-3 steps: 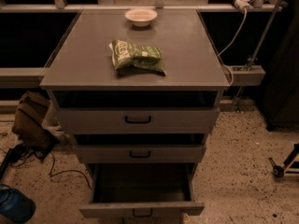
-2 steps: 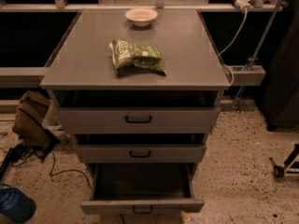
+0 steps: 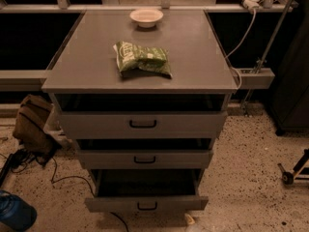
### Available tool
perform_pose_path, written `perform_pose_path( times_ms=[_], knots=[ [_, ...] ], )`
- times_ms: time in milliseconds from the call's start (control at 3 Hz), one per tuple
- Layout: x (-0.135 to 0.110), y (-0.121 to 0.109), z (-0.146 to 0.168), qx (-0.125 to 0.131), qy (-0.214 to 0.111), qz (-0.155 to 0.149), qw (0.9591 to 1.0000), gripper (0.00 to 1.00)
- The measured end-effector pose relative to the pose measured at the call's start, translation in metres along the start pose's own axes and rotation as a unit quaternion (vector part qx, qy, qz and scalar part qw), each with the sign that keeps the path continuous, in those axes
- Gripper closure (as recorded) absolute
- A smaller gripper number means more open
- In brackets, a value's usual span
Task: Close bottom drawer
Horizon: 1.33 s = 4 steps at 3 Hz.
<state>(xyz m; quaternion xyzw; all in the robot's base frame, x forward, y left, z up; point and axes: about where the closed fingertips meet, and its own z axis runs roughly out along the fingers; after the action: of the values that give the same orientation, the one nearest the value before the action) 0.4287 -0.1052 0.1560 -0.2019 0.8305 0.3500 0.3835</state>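
My end effector is out of view, so I cannot tell its state; the bottom drawer (image 3: 111,203) stands pulled out below the bench's (image 3: 87,57) front edge, so I judge I'm already pushing it in and must keep pushing straight in.

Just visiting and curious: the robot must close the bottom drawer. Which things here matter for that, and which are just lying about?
For the job: bottom drawer, pulled out; its black handle; the robot's hand, out of view.
Lying about: green snack bag and white bowl on the cabinet top; middle drawer; top drawer; brown bag.
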Motion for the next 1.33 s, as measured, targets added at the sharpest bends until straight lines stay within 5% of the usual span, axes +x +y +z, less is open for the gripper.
perform_pose_path(
  times_ms=[667, 1000, 1333],
  knots=[
    [-0.052, -0.004, 0.050, -0.035, 0.007, -0.062, 0.9975, 0.00],
    [-0.086, 0.006, 0.086, -0.064, 0.015, -0.101, 0.9927, 0.00],
    [-0.086, 0.005, 0.085, -0.063, 0.015, -0.100, 0.9928, 0.00]
  ],
)
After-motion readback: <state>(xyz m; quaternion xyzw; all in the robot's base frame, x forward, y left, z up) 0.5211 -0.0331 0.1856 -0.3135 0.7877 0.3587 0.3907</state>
